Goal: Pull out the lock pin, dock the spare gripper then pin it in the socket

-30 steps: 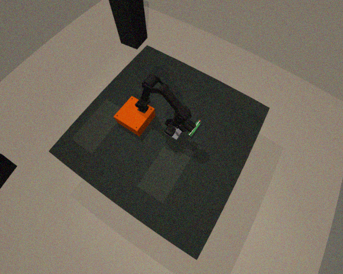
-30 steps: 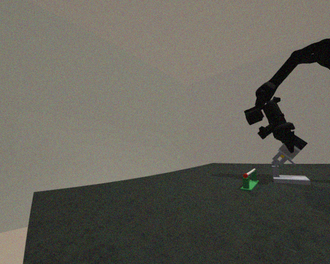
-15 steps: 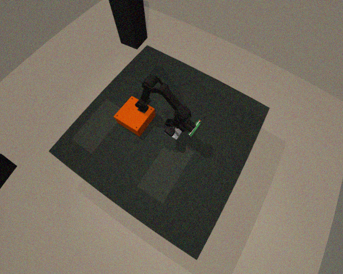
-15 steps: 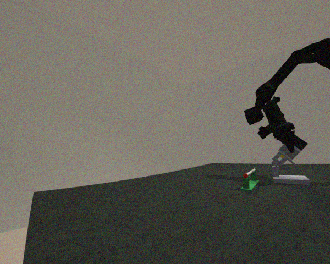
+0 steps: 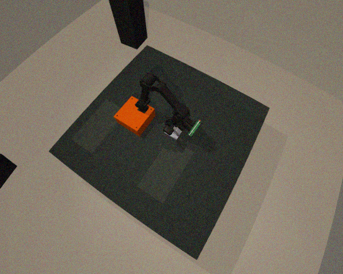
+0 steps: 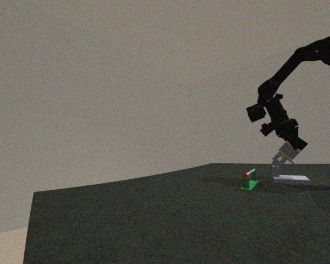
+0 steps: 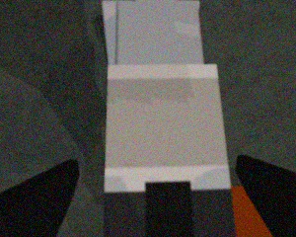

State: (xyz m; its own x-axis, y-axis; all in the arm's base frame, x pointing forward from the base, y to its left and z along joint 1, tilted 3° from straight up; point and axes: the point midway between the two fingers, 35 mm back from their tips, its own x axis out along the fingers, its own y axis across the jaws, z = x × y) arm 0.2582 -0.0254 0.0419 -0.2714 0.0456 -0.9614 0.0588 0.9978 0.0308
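Note:
My gripper is open, with its fingers apart on either side of the spare gripper and nothing held. The spare gripper, a pale grey block, sits tilted at the upper end of the mount's socket. Its spigot is hidden there. The mount has a flat whitish base and a slanted grey socket, with a yellow spot on its side. The lock pin, a white rod with a red head, lies across the green rack, away from the socket.
The orange box carries the arm's base. The green rack stands close beside the mount. A dark mat lies under everything. Black block-like posts are beyond the mat.

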